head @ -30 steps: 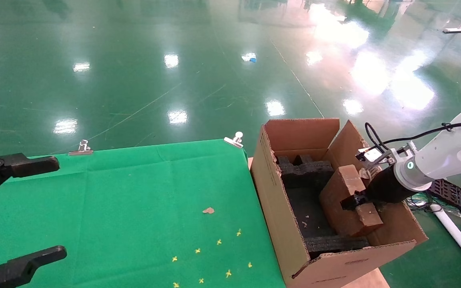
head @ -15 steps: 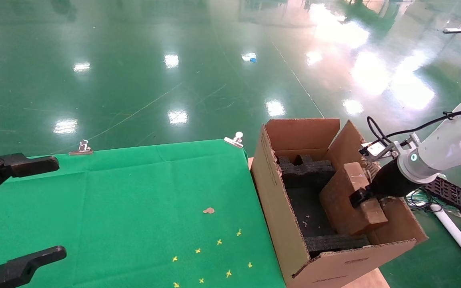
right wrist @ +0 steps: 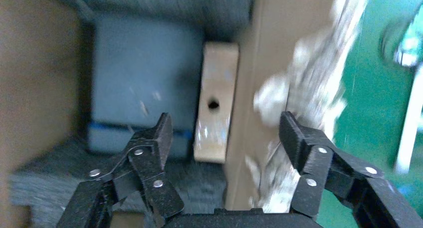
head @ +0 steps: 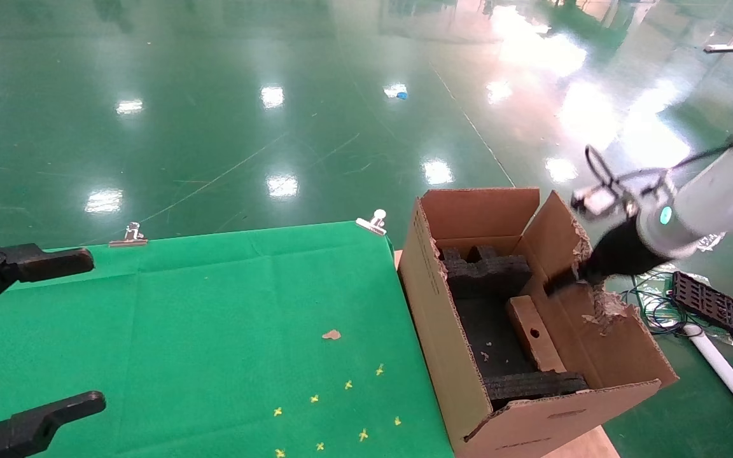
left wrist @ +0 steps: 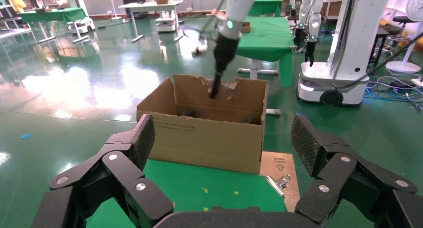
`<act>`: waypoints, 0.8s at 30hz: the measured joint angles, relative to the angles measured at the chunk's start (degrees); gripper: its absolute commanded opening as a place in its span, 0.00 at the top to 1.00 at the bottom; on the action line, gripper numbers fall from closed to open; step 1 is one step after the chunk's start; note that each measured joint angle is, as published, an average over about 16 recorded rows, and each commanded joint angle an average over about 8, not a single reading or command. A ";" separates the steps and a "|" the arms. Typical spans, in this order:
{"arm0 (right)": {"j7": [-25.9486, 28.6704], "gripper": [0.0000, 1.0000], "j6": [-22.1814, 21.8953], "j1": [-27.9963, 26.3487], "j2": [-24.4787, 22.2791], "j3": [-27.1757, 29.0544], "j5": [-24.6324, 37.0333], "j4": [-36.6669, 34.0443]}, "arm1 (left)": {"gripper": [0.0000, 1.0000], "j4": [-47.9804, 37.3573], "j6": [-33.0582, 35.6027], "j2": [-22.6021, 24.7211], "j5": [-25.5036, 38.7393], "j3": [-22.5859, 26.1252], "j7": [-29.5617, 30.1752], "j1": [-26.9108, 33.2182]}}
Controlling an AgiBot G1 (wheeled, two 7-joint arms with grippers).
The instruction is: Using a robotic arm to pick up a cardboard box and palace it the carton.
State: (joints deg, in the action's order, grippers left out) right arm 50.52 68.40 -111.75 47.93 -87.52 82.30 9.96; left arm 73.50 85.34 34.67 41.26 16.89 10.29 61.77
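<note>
One cardboard box (head: 535, 333) lies inside the one carton (head: 443, 331), against its right wall. Only the right wrist view shows the right pincer (right wrist: 224, 133) released, empty above it. Left pincer (left wrist: 224, 143) released over the green surface (head: 182, 331).

robot lab hall: glossy green floor (head: 214, 127), other robots (left wrist: 344, 43), cloth-covered tables (left wrist: 272, 36)

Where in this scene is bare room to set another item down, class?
Most of the green cloth between the clips and the carton is bare. Inside the carton there is room too: black foam blocks and the cardboard box leave a wide patch of floor clear.
</note>
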 measured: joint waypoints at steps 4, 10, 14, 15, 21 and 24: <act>-2.87 0.00 0.28 -4.82 -1.94 1.25 -1.10 3.49 | 0.00 0.00 -0.01 -0.01 -0.01 0.01 -0.01 0.00; -6.05 0.00 0.43 -11.39 -6.17 3.21 -2.74 11.59 | 0.00 0.00 -0.02 -0.01 -0.02 0.03 -0.02 0.01; -6.99 0.00 0.19 -14.04 -9.10 4.53 -3.73 17.70 | 0.00 -0.01 -0.02 -0.02 -0.03 0.05 -0.02 0.00; -7.16 0.00 0.17 -14.33 -9.72 4.94 -4.00 19.13 | 0.00 -0.01 -0.03 -0.02 -0.04 0.05 -0.03 0.01; -8.03 0.00 0.53 -13.05 -12.30 8.30 -6.02 26.30 | 0.00 -0.04 -0.03 -0.02 -0.05 0.07 -0.04 0.01; -8.95 0.00 1.02 -11.01 -12.86 10.74 -7.41 28.85 | 0.00 -0.05 -0.03 -0.03 -0.06 0.08 -0.05 0.01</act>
State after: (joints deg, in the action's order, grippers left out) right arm 41.57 69.43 -122.76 35.07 -76.78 74.88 38.82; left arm 73.45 85.31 34.64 41.20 16.97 10.24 61.78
